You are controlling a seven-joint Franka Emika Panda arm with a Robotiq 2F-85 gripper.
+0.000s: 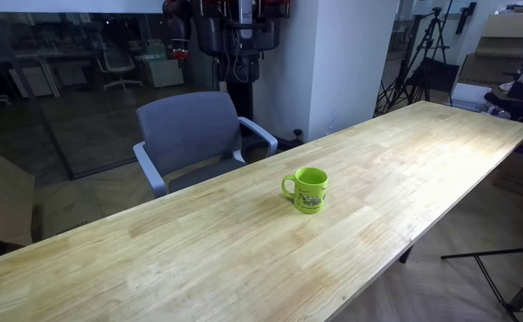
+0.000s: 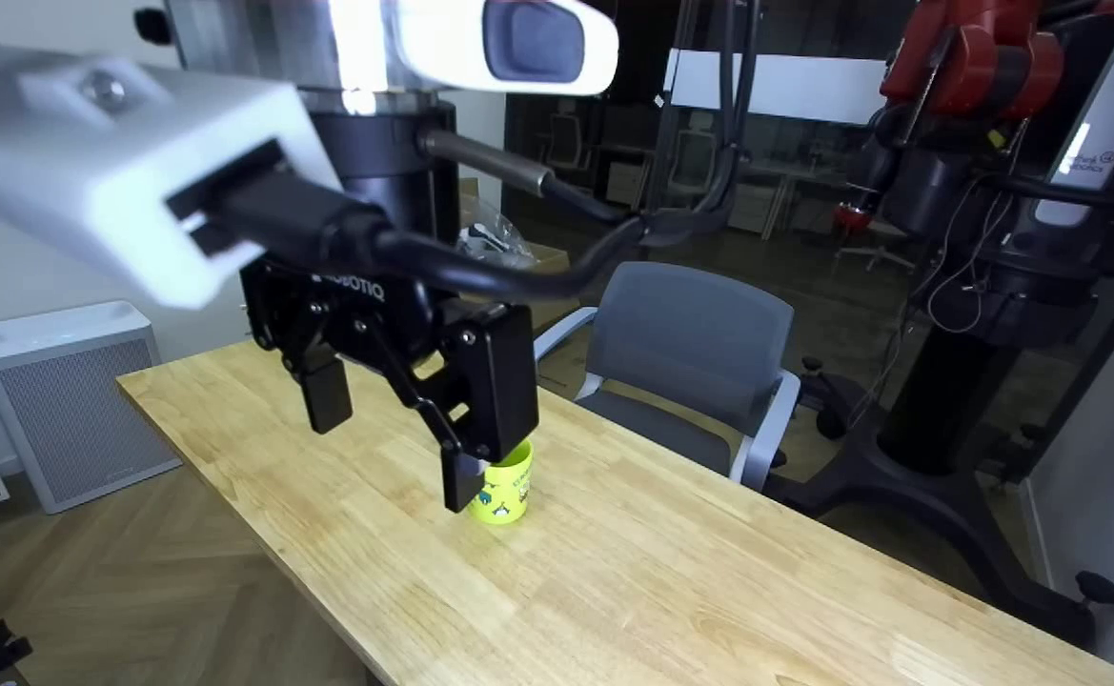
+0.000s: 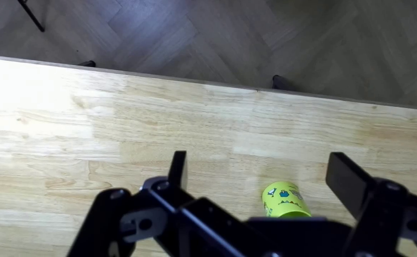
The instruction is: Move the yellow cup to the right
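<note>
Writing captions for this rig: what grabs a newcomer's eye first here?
Probably the lime-yellow cup, upright on the long wooden table, vivid against its pale surface. Next, the black gripper, open and large above the table in an exterior view. Then perhaps the gray chair on the table's far side, in both exterior views.

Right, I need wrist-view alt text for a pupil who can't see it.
A decorated yellow-green mug shows between the open jaws of a black gripper, which hides part of it. The mug is on a pale wooden table; dark floor lies beyond the table's edge, along the top.
</note>
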